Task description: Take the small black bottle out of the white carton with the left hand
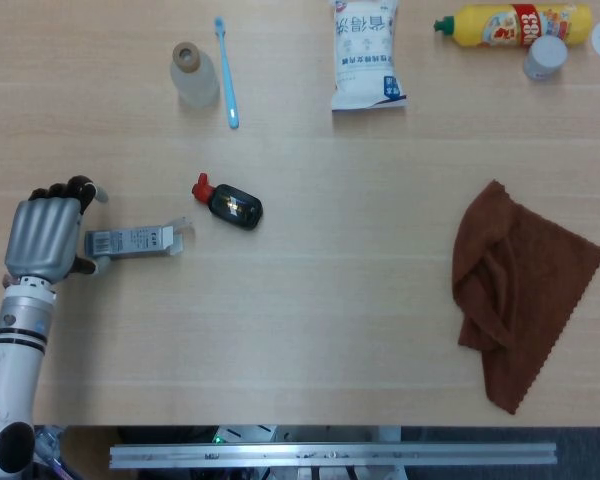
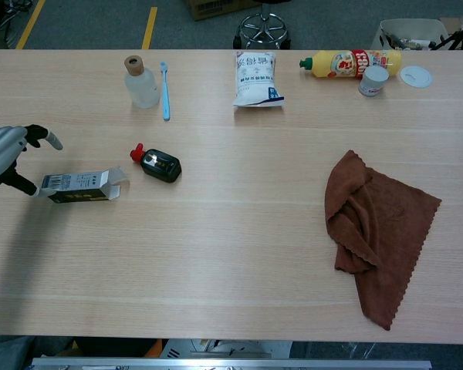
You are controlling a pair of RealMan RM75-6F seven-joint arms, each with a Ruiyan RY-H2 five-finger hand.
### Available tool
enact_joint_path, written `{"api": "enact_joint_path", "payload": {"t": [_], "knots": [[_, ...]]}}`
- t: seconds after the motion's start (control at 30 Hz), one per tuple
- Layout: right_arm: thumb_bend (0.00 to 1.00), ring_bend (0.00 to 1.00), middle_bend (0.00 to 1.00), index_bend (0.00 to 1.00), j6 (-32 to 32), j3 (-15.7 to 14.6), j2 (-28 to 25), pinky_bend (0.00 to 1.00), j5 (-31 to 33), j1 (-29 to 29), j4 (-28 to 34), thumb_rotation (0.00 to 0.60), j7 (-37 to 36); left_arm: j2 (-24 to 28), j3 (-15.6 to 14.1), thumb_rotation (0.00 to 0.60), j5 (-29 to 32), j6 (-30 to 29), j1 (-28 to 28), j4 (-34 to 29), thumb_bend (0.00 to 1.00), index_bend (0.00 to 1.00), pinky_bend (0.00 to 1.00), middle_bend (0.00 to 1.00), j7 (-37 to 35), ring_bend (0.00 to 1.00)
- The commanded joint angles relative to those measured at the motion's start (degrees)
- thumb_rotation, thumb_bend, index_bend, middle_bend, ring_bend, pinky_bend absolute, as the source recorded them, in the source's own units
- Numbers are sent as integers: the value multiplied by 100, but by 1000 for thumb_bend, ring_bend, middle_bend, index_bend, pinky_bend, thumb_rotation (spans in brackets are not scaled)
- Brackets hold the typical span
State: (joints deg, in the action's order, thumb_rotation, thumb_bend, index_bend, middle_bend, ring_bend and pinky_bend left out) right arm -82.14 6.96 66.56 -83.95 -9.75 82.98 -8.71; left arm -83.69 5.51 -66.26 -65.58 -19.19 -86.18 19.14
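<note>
One small black bottle (image 1: 230, 203), one white carton (image 1: 135, 240), one left hand (image 1: 45, 236) counted.
I found the bottle out on the wooden table (image 1: 300, 330), at the carton's 2 o'clock; fingers spread, gripping nothing.

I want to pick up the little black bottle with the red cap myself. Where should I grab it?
Probably around the black body of the small black bottle, coming straight down from above. It lies flat on the table with nothing touching it, red cap pointing up-left. Pinch across its narrow sides; the cap looks too small to hold well.
</note>
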Motion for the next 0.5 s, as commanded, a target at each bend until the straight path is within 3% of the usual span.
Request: {"api": "enact_joint_path", "payload": {"t": [0.03,0.23,0.5], "knots": [[120,109,150,215,-47,-2,-22,175,-24,19,44,600,23,20,41,600,-206,-197,54,-24,76,290,296,223,-320,263],[120,109,150,215,-339,-65,-174,176,-187,163,376,600,282,-111,169,600,-1212,-1290,252,451,76,307,298,247,-1367,276],[120,109,157,215,-917,-412,-519,176,-613,616,1359,600,1169,-463,153,600,-2323,-2691,452,1754,76,396,299,308,-3116,294]]}}
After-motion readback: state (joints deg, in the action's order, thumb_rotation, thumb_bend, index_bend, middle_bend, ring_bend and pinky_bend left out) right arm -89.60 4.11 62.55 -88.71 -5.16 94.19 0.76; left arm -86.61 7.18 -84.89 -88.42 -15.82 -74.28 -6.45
